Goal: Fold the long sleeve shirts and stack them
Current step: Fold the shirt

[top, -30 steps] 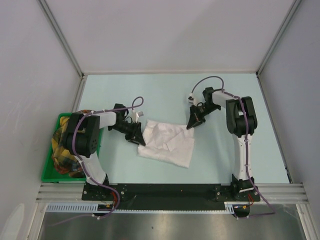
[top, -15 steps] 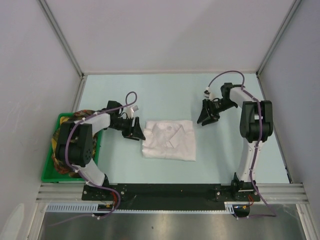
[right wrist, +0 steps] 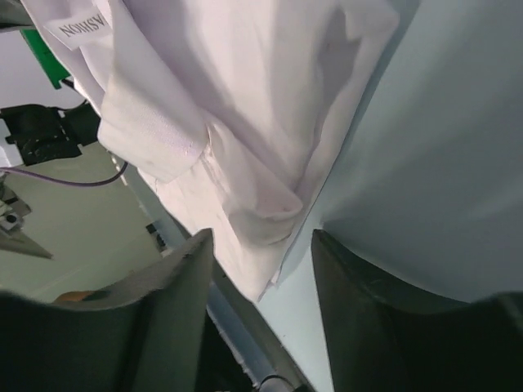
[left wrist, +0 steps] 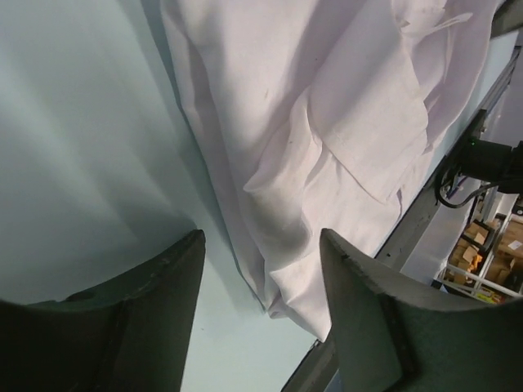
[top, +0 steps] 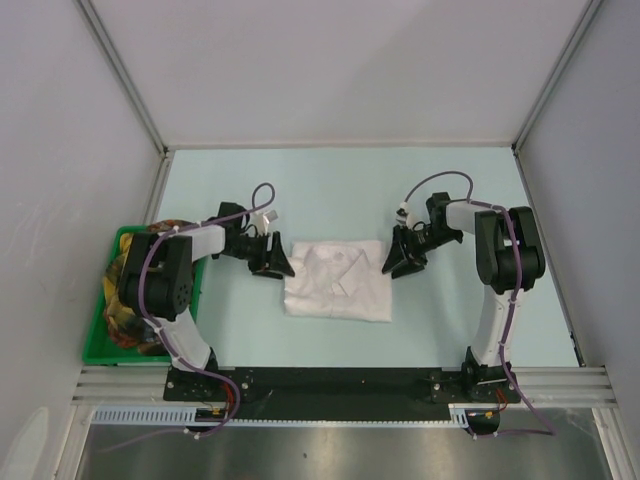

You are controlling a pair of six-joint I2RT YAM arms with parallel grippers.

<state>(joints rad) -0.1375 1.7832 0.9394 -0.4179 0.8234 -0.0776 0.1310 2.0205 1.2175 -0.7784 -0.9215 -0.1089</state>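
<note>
A white long sleeve shirt lies folded into a rectangle on the pale blue table, collar up. My left gripper stands open at the shirt's left edge, with the cloth's edge between and beyond its fingers, nothing pinched. On the shirt's upper right side my right gripper is open too. The white cloth and its folded corner lie in front of its jaws. A label shows on the cloth in the right wrist view.
A green bin with patterned dark and yellow cloth stands at the table's left edge beside the left arm's base. Grey walls close in the table at the back and both sides.
The shirt went from a crumpled skewed shape to a flat rectangle. Both grippers opened and let go of it. The right gripper swung out right, then came back to the shirt's edge.
</note>
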